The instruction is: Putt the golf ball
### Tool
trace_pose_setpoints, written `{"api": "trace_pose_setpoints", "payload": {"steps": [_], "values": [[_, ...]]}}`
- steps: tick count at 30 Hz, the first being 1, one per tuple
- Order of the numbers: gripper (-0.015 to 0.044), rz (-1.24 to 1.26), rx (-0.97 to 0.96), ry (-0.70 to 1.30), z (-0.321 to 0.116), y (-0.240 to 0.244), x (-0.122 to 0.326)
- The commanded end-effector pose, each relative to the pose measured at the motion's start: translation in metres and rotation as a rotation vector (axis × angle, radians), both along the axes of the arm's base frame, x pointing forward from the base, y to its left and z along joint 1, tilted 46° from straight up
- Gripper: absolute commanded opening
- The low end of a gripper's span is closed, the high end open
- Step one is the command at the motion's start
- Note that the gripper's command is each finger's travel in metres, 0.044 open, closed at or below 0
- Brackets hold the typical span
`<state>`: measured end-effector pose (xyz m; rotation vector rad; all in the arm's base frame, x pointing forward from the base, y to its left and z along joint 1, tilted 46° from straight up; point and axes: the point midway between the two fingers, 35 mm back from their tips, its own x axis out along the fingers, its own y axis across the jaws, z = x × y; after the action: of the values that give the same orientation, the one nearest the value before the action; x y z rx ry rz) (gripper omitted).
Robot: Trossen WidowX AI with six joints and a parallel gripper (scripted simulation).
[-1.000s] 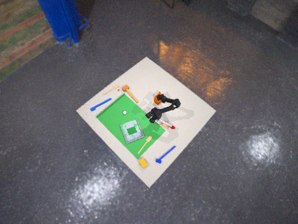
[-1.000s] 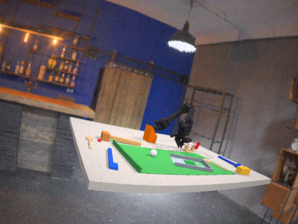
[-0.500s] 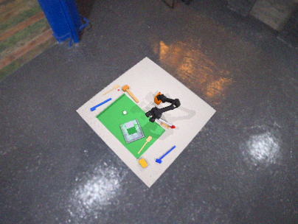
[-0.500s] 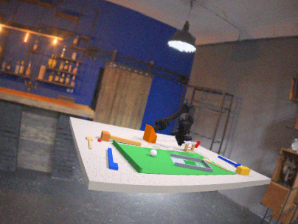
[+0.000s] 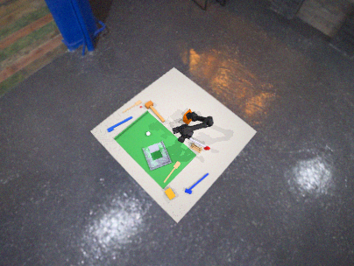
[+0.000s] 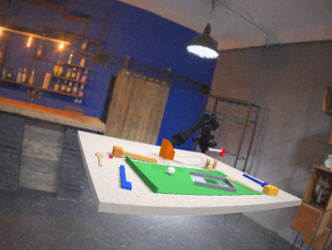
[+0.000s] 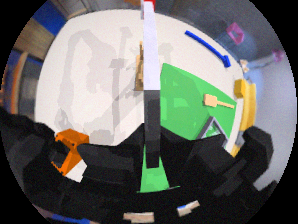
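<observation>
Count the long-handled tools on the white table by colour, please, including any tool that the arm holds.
Blue sticks: 2
Wooden tools: 3
Red-headed putter, shut in the claw: 1
Total: 6

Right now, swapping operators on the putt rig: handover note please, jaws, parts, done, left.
Gripper: jaws shut on the red putter, held clear above the table in the exterior view, over the small wooden stand.
Golf ball: at rest on the green mat, short of the grey ramp that rings the raised green.
Done: putter grasped and lifted.
Left: carry the putter head down behind the ball, line it up with the ramp, and stroke so the ball rolls up and stops on the raised green. Other mallets and blocks lie around the mat; probably best kept out of the swing.
</observation>
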<state>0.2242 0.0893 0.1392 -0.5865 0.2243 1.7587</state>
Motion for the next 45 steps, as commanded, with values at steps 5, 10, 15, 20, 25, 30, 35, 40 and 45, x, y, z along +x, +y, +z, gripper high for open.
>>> {"api": "trace_pose_setpoints", "payload": {"steps": [5, 10, 15, 20, 25, 30, 35, 40, 45], "values": [[0.0000, -0.064, -0.033, 0.085, -0.006, -0.013, 0.006], [0.0000, -0.192, -0.098, 0.255, -0.023, -0.035, 0.017], [0.0000, -0.329, -0.152, 0.418, -0.040, -0.058, 0.025], [0.0000, -0.468, -0.201, 0.581, -0.058, -0.081, 0.030], [0.0000, -0.606, -0.246, 0.748, -0.076, -0.105, 0.033], [0.0000, -0.746, -0.285, 0.915, -0.095, -0.129, 0.032], [0.0000, -0.880, -0.325, 1.086, -0.114, -0.152, 0.029], [0.0000, -1.014, -0.361, 1.258, -0.135, -0.174, 0.023], [0.0000, -1.148, -0.393, 1.430, -0.155, -0.195, 0.014]]}}
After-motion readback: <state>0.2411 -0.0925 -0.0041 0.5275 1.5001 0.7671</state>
